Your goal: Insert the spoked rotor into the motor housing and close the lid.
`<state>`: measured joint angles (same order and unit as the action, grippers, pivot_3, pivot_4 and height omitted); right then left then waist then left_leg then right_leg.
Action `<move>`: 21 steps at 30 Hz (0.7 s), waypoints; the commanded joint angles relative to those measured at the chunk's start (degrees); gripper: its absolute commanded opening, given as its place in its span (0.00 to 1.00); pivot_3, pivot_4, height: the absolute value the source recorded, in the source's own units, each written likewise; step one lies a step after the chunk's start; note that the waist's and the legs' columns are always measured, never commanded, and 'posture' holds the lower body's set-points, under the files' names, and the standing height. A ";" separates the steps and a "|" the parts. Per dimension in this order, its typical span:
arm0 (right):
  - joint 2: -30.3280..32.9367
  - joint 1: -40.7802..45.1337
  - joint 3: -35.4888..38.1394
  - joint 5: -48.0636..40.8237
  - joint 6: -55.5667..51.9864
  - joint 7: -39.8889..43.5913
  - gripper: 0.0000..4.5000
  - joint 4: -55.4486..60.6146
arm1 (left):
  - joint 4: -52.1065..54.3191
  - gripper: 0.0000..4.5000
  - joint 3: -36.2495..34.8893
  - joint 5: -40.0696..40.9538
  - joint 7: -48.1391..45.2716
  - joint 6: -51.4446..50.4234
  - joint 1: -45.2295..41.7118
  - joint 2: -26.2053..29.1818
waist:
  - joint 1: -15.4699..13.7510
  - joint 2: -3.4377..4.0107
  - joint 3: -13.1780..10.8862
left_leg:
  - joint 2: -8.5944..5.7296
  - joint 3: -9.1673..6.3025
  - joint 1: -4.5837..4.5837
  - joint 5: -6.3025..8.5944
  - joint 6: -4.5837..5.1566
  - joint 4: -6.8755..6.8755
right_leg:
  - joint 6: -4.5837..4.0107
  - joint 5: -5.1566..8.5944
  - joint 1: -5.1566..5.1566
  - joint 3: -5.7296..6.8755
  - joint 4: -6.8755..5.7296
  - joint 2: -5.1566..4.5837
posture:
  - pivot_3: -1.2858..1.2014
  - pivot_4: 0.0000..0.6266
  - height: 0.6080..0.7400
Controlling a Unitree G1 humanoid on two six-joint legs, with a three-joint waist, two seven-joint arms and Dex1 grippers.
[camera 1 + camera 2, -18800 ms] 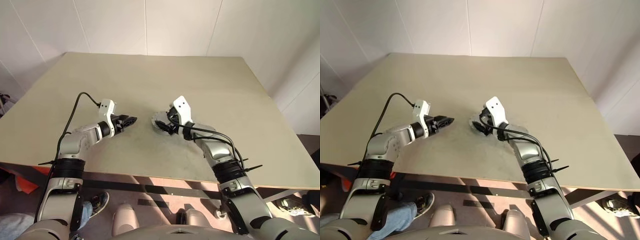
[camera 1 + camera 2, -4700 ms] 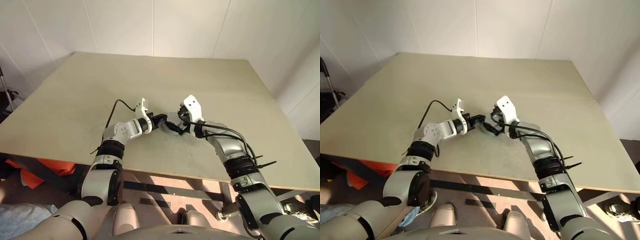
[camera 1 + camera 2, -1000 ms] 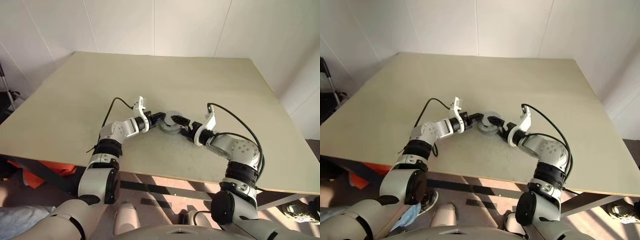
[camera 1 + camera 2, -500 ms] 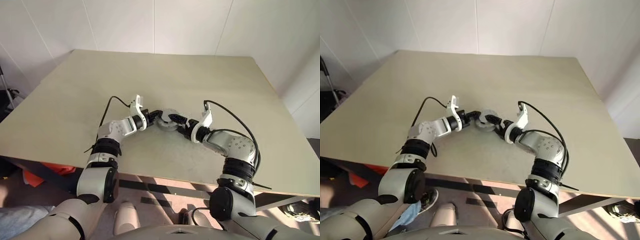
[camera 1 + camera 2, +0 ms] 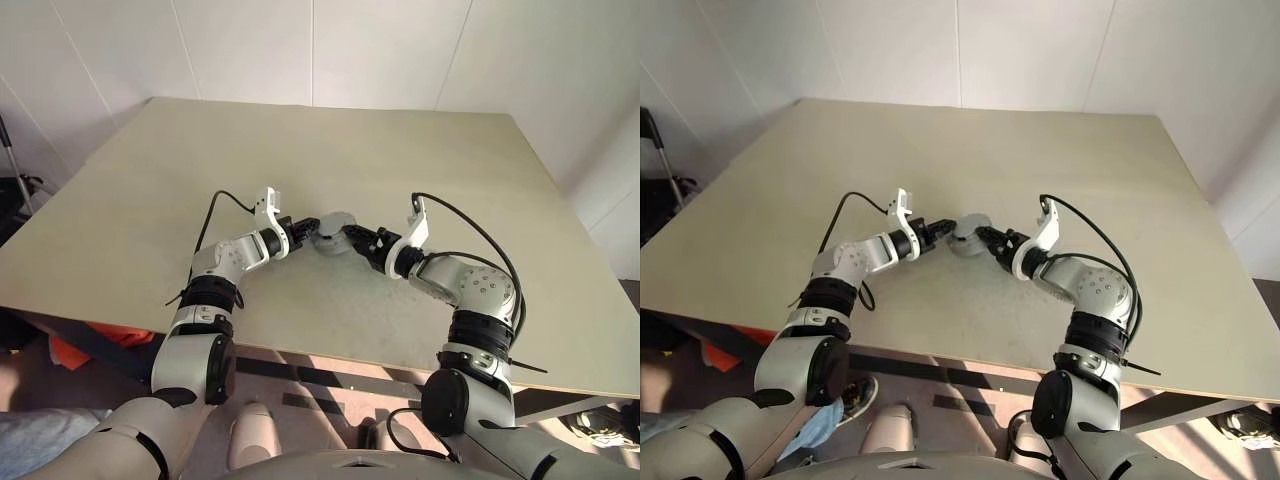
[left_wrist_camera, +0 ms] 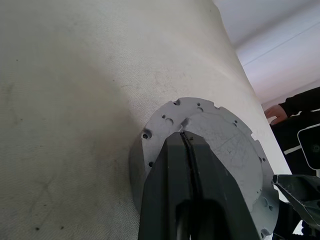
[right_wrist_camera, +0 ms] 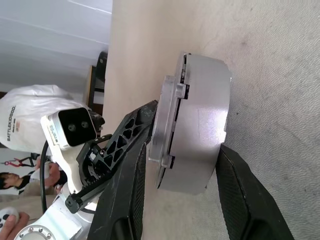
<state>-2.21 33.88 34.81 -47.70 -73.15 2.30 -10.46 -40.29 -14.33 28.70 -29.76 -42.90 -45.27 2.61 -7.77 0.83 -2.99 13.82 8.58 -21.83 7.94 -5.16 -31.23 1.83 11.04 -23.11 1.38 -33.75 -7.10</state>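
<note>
We find the motor housing [image 7: 197, 125] on the table [image 5: 420, 160], the lid [image 6: 210, 145] seated on top. It lies between the right gripper [image 7: 180, 200]'s parted fingers, which straddle its wall without clamping. The left gripper [image 6: 186, 145], clenched empty, presses its tips on the lid from the opposite side.

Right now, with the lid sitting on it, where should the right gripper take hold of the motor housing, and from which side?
Grip the motor housing by its smooth round side wall, below the lid. Its rim is notched, so the wall gives cleaner contact. Come in level from the robot's right, where the right gripper already straddles it; the left gripper rests shut on top of the lid.
</note>
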 commanded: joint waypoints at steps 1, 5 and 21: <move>-0.80 3.21 -2.62 -2.84 1.24 1.86 0.33 2.40 | -0.22 0.00 2.12 0.06 -1.54 -1.50 -0.69 -2.08 | -0.07 0.00 0.00 | 0.00 0.00 0.00 0.00 0.00 0.00 | 0.00 0.00 0.00 0.00 0.00 0.00 | 0.52 0.00 1.00; 1.15 2.36 -5.90 -0.13 1.33 1.95 0.23 2.57 | -0.33 0.00 2.03 -0.09 -1.61 -1.34 -0.77 -2.06 | -0.26 0.00 0.00 | -0.01 -0.01 0.00 0.00 0.00 -0.04 | 0.00 0.00 0.01 -0.01 -0.02 -0.01 | 0.52 0.00 1.00; 1.27 6.76 3.56 -4.25 6.27 -3.30 0.23 -5.43 | 1.10 0.00 -4.08 2.97 -1.24 1.64 -0.86 1.60 | -0.64 0.00 0.00 | 0.00 -0.01 0.04 -0.01 0.01 -0.08 | 0.00 -0.01 0.00 -0.03 -0.10 0.00 | 0.52 0.00 1.00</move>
<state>-0.99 37.05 36.72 -48.39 -69.14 -1.07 -16.25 -40.39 -16.35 29.78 -30.23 -42.29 -45.27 2.78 -8.41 0.83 -2.99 13.82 8.57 -21.80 7.92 -5.14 -31.32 1.83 11.03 -23.12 1.35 -33.87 -7.10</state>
